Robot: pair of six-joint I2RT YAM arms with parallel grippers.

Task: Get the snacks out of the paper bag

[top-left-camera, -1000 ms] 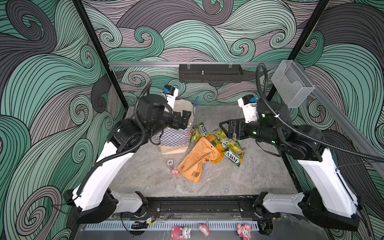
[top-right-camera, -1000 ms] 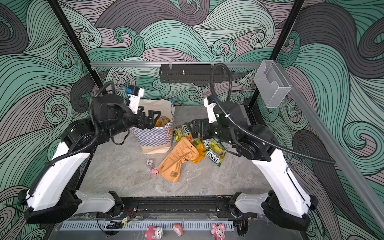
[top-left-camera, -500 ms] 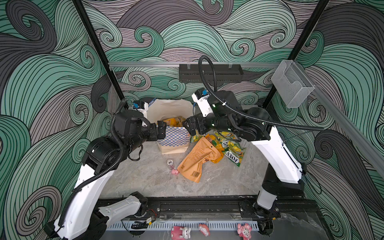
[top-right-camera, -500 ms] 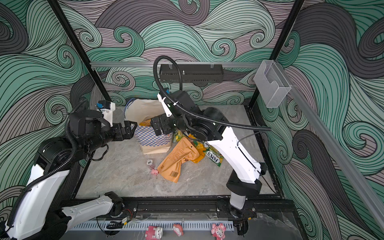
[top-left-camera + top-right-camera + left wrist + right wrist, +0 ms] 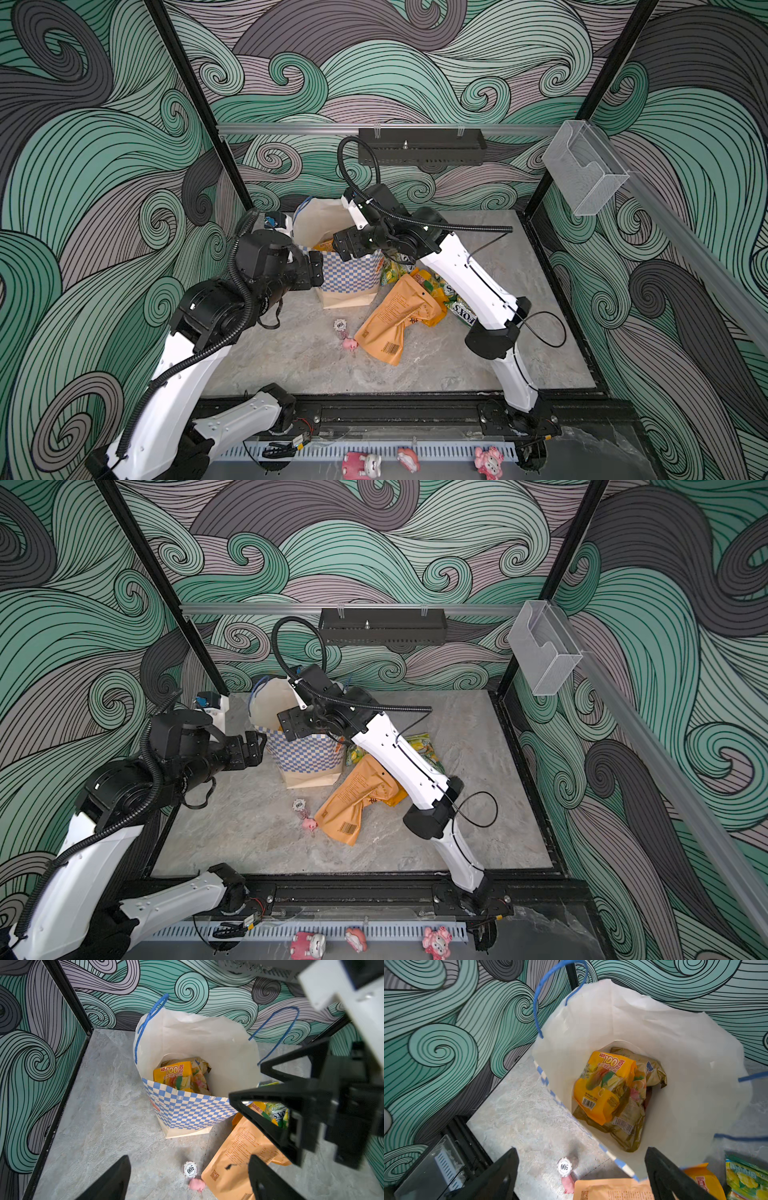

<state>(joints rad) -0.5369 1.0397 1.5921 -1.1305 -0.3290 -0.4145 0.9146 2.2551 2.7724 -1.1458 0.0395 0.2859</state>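
My right arm has swung in toward the paper bag (image 5: 351, 276) since a second ago, and my left has drawn back to the left. My right gripper (image 5: 343, 249) hangs over its mouth and my left gripper (image 5: 318, 270) sits beside its checkered side, both spread wide and empty. Several snacks (image 5: 395, 320) already lie on the table (image 5: 291, 353); at least two remain inside. Top views catch only a sliver of them, but my right wrist view shows an orange bag (image 5: 604, 1086) lying on a gold one (image 5: 654, 1072).

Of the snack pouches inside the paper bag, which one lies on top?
The orange-yellow "LOT 100" pouch. It lies over the gold foil bag at the bottom of the paper bag, with its printed front and barcode facing up.
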